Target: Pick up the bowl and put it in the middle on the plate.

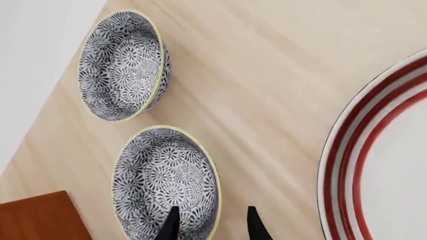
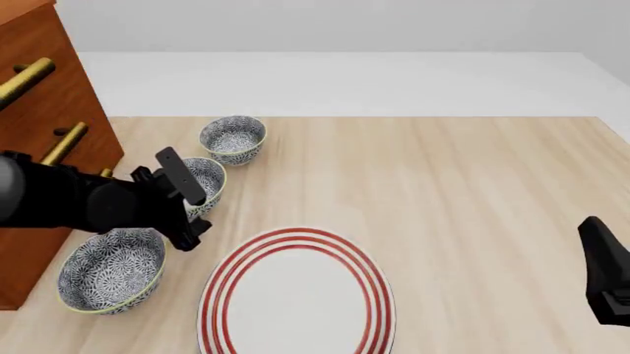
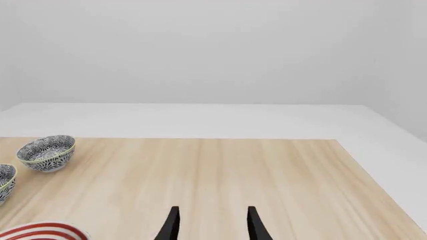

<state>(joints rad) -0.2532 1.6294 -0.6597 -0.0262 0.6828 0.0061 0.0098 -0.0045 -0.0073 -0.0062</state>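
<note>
Three patterned bowls stand in a row on the table's left. In the front view the middle bowl (image 2: 209,181) is partly hidden by my left arm. My left gripper (image 2: 189,234) hangs above it, open and empty. In the left wrist view one fingertip (image 1: 173,222) lies over this bowl (image 1: 163,180) and the other over bare wood beside its rim, between bowl and plate (image 1: 387,165). The plate (image 2: 295,295), white with red rings, lies at the front centre with nothing on it. My right gripper (image 3: 212,225) is open and empty at the right edge (image 2: 597,236), far from the bowls.
A second bowl (image 2: 233,138) stands farther back and a third bowl (image 2: 111,271) sits nearer the front left. A brown cabinet (image 2: 49,125) with brass handles stands at the left edge, close to my left arm. The table ends just beyond the far bowl.
</note>
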